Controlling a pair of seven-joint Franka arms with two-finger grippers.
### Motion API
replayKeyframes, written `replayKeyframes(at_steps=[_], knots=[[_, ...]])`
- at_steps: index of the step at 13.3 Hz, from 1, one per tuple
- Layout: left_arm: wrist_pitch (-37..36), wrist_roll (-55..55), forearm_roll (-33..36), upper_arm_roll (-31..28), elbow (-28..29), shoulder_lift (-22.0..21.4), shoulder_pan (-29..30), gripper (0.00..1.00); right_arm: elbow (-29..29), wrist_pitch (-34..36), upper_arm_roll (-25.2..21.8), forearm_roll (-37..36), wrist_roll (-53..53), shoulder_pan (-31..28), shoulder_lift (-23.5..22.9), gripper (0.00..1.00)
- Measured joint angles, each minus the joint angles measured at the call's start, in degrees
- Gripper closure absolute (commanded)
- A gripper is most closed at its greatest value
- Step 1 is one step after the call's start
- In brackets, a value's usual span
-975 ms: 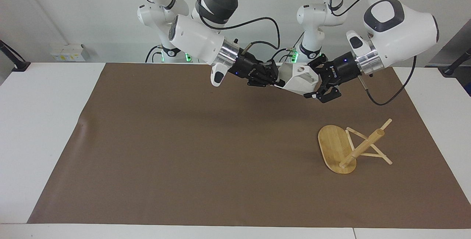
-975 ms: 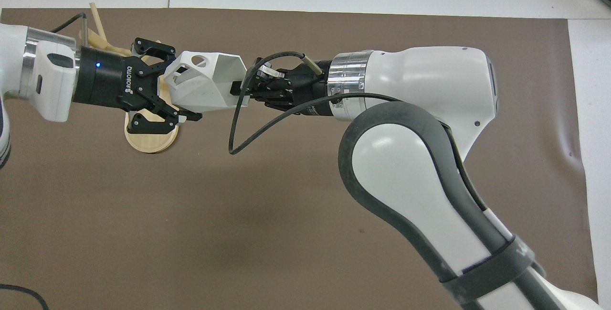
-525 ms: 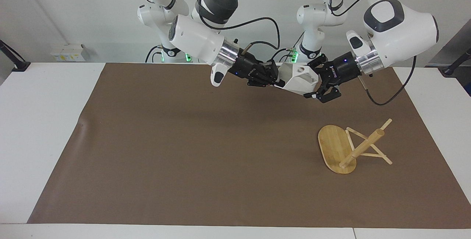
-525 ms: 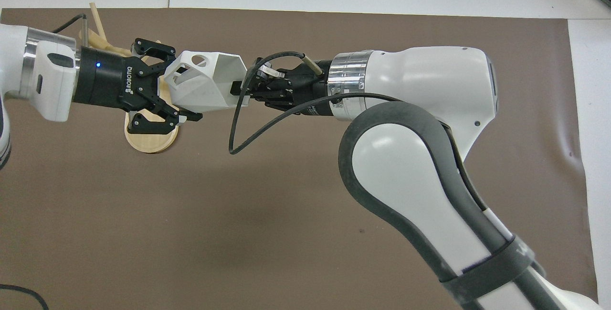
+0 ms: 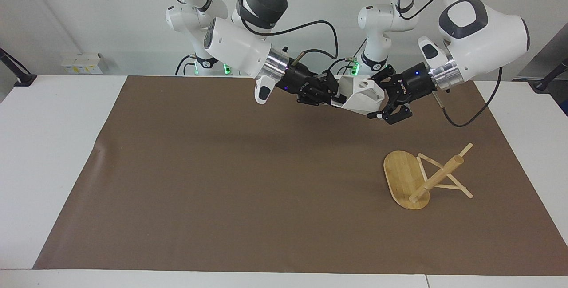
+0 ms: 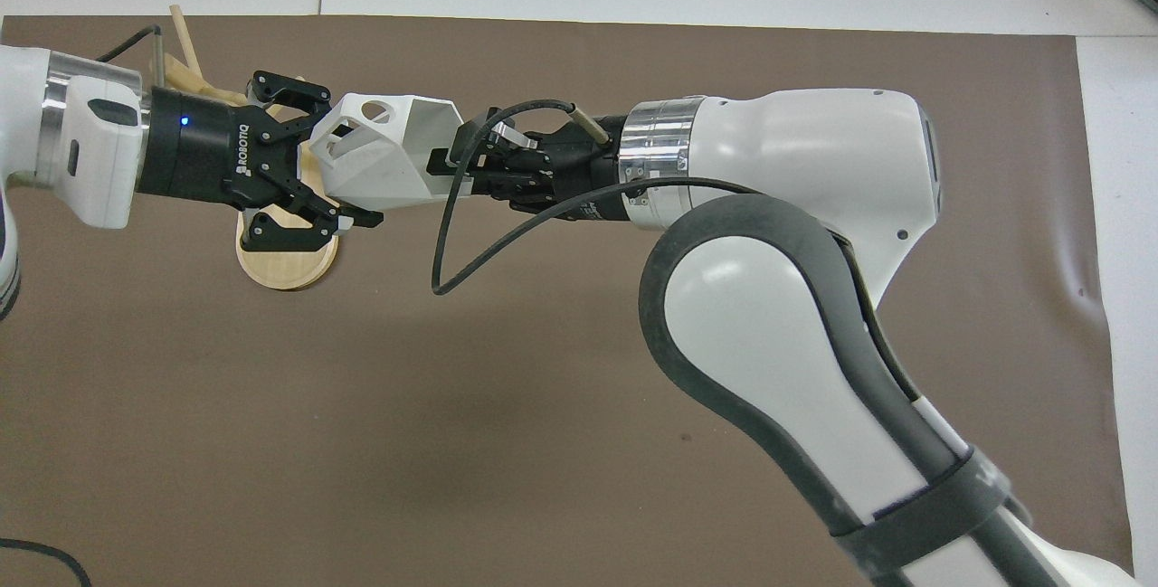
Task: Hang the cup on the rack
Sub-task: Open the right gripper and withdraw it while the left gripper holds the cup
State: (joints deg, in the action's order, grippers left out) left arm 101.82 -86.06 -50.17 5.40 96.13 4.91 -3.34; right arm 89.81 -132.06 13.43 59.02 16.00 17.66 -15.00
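The cup [image 5: 361,97] hangs in mid-air, nearer the robots than the rack [image 5: 419,177], between both grippers. The left gripper [image 5: 385,101] is clamped on its base end; the right gripper [image 5: 333,96] sits at the rim, whether gripping or letting go I cannot tell. If both release together, the cup drops; the rack stands upright
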Motion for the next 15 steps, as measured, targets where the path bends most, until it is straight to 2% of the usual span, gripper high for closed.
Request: replayKeyframes(at_steps=[4,10,12,15], knots=[[0.1,0.2,0.0,-0.3,0.8,-0.2,0.1,1.00,0.0,0.0,0.0,-0.2,0.0,0.0,0.0,0.00],[8.2,0.1,0.0,-0.8,11.1,-4.0,1.1,1.00,0.0,0.0,-0.1,-0.5,0.0,0.0,0.1,0.00],[11.2,0.1,0.1,-0.9,14.1,-5.2,1.6,1.00,0.0,0.0,-0.4,-5.2,0.0,-0.3,1.0,0.00],[19.7,0.1,0.1,-0.9,19.5,-6.9,1.6,1.00,2.1,0.0,-0.5,-21.7,0.5,-2.4,3.4,0.00]])
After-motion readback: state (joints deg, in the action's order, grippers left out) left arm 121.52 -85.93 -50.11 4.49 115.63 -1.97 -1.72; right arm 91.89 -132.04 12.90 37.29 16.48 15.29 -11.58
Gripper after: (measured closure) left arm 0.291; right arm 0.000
